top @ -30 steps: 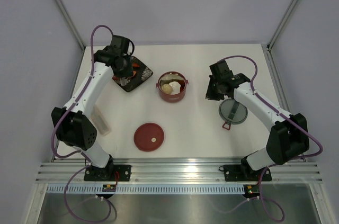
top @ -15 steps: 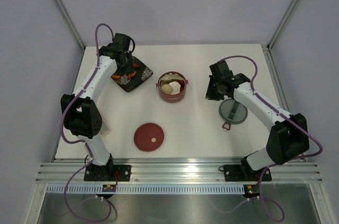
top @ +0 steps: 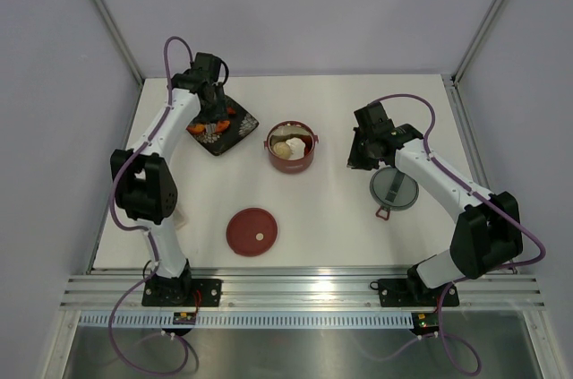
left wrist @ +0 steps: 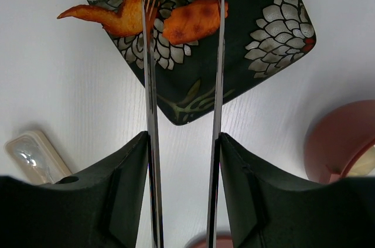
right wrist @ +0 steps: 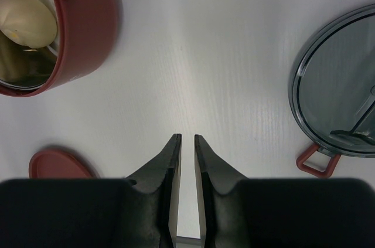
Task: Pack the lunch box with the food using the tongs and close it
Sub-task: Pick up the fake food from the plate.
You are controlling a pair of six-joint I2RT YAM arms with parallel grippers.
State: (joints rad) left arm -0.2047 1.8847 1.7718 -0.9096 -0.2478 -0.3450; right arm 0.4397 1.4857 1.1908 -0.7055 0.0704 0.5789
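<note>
Left wrist view: my left hand [left wrist: 183, 142] grips the tongs [left wrist: 150, 84], one finger pressed to the outside of each arm, so the hand stands partly open around them. The two arms run apart up to the tray [left wrist: 269, 43], their tips over the food [left wrist: 193, 18] there. An orange wing-shaped piece lies under the left arm, an orange-red piece between the arms, and a white piece with green at the top edge. From above, the tray sits at the far left of the surface [top: 340, 218]. The box [top: 291, 167] stands open mid-surface, right of the tray and apart from it, with a beige lump and a white piece inside. A red lid [top: 252, 231] lies flat nearer my bases. My right hand [right wrist: 187, 139] hangs between the box and a grey lid [right wrist: 345, 84], fingers all but closed with a thin gap, holding nothing.
</note>
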